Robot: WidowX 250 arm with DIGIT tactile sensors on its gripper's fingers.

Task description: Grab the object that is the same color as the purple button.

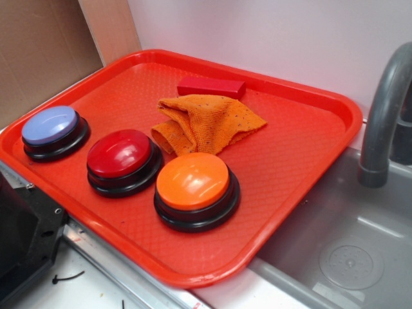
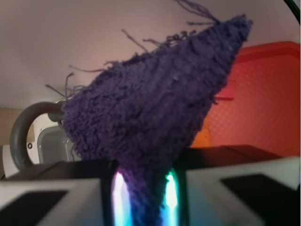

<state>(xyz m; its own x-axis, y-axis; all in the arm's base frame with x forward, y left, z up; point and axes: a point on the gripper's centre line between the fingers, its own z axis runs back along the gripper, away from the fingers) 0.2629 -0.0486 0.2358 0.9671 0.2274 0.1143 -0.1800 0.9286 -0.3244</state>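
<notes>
In the wrist view my gripper [image 2: 146, 195] is shut on the dark purple knitted cloth [image 2: 155, 108], which fans out from between the two lit pads and fills most of the view, its frayed threads sticking out at the top. Neither the gripper nor this cloth shows in the exterior view. The purple button [image 1: 50, 125], a pale lavender dome on a black base, sits at the left end of the red tray [image 1: 302, 148].
On the tray stand a red-domed button [image 1: 120, 154] and an orange-domed button [image 1: 193, 182]. Behind them lie an orange knitted cloth [image 1: 206, 119] and a red block [image 1: 211, 86]. A grey sink basin [image 1: 347, 244] with a faucet [image 1: 380, 122] lies to the right.
</notes>
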